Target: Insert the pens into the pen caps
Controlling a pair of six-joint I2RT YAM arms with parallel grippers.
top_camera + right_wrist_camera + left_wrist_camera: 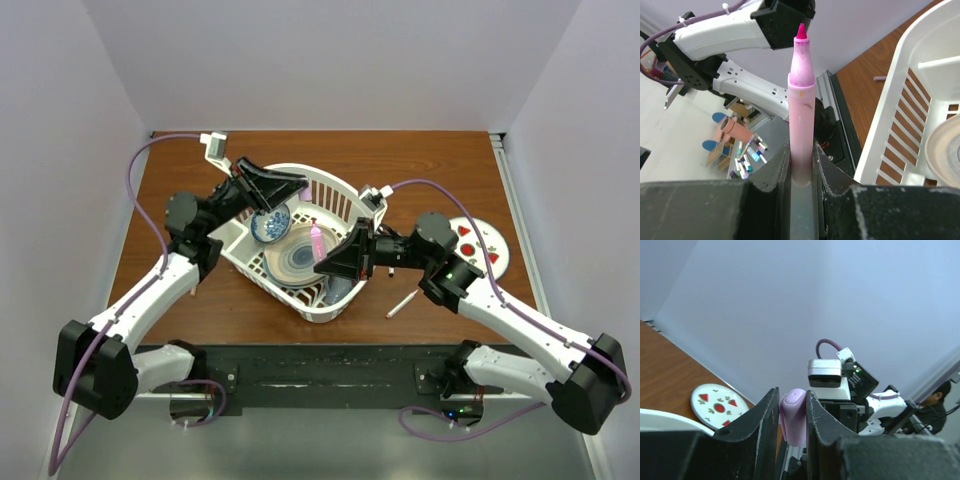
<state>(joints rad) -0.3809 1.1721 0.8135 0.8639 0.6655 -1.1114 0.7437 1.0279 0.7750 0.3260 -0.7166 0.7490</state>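
Brown wood-grain table (pixel 440 170), plain white walls: both grippers loaded over the basket.
Left gripper (pixel 792 399) pinches a smooth, rounded lilac-pink cap (pixel 793 416); right gripper (pixel 801 156) pinches a glossy pink pen (pixel 801 100), felt tip exposed. Below sits a slotted white plastic basket (pixel 345 190) holding a patterned bowl (pixel 270 225) and plate (pixel 292 262). A loose pen (pixel 401 305) lies beside the right arm, near a watermelon-print dish (pixel 483 243).

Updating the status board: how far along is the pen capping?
Done: nothing visibly capped yet. In hand: the left gripper is shut on a pink cap, the right gripper on a pink pen, tip bare; they are apart over the white basket. Left: join them, then likely the other pen lying on the table beside it.
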